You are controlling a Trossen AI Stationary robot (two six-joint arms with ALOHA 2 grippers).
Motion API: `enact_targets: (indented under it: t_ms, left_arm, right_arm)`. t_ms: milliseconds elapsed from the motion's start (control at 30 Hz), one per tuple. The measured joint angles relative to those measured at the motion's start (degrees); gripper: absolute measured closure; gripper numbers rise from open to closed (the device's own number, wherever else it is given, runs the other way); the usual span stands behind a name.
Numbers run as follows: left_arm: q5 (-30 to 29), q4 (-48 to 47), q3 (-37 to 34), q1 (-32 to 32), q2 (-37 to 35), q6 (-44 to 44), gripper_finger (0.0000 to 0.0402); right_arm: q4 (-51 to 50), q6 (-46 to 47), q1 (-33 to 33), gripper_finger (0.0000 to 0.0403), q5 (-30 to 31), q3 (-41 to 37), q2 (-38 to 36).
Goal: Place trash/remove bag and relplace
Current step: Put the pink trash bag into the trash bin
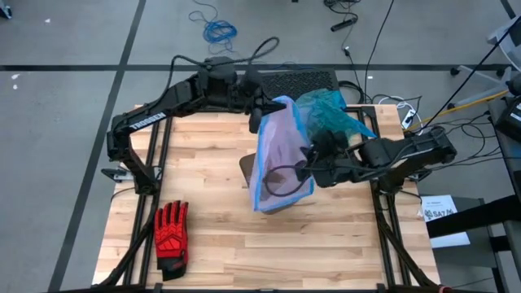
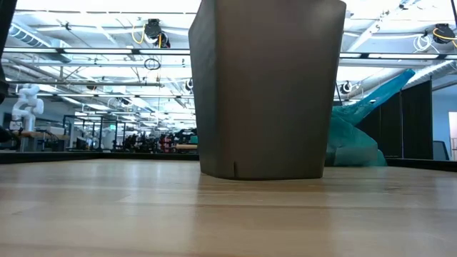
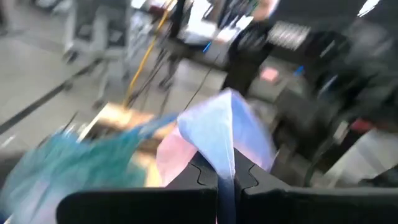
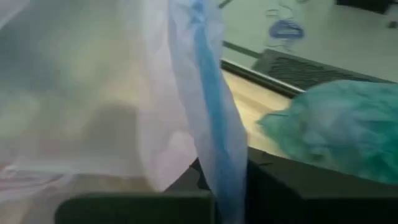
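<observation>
A pale lilac translucent bag (image 1: 281,155) with a blue rim hangs stretched between my two grippers above the grey-brown bin (image 2: 268,86), which stands upright on the wooden table (image 1: 212,203). My left gripper (image 1: 262,114) is shut on the lilac bag's far end. My right gripper (image 1: 308,156) is shut on its rim at the right side. The teal-green bag (image 1: 330,114) lies crumpled on the table at the far right, behind the bin, with a point of it sticking up (image 2: 389,89). The trash is out of view. My left gripper (image 3: 226,177) pinches a fold of the lilac bag's blue rim (image 3: 224,155) between its two fingers, roughly level, coming from the table's far left. The bag bulges out beyond the fingers, lifted clear of the table. My right gripper (image 4: 221,180) pinches the blue rim strip (image 4: 214,137) of the lilac bag between its two fingers, slanting down from the table's right side. The film spreads away from the rim and hangs loosely over the bin.
A red-and-black glove (image 1: 171,236) lies on the table near the front left. A dark mat (image 1: 297,81) sits just beyond the far edge, and cables (image 1: 407,114) trail at the far right. Bare wood lies along the near half.
</observation>
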Motion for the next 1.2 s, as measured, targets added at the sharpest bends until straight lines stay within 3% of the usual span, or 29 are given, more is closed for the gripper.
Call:
enact_targets:
  t_ms: [133,267,600,900,1067,1200]
  left_arm:
    - [-4.18,-6.78,-0.02,-1.20,0.09,2.71,0.0402]
    - [-6.13,-5.70,-1.73,-2.19,-0.13,3.32,0.0402]
    - [-6.72,0.88,-17.20,-2.92,-3.50,-0.39,0.0402]
    - [-8.87,-2.41,-28.98,-1.91,-13.22,-2.00,0.0402]
    - [-9.47,4.42,-38.57,-4.13,-16.20,-7.52,0.0402]
    - [-9.36,8.46,-42.07,-5.32,-16.97,-9.39,0.0402]
  right_arm:
    - [-4.49,2.68,-0.76,0.0401,0.67,0.00,-0.92]
    - [-4.00,1.76,-1.41,0.0402,0.52,0.00,-0.90]
    - [-4.30,2.05,-1.38,0.0403,0.13,0.00,-0.83]
    - [-4.47,1.04,-1.38,0.0403,-0.03,0.00,-0.83]
    - [-4.43,0.83,-1.38,0.0403,-0.03,0.00,-0.83]
    - [-5.34,2.62,-2.18,0.0403,-0.26,0.00,-0.83]
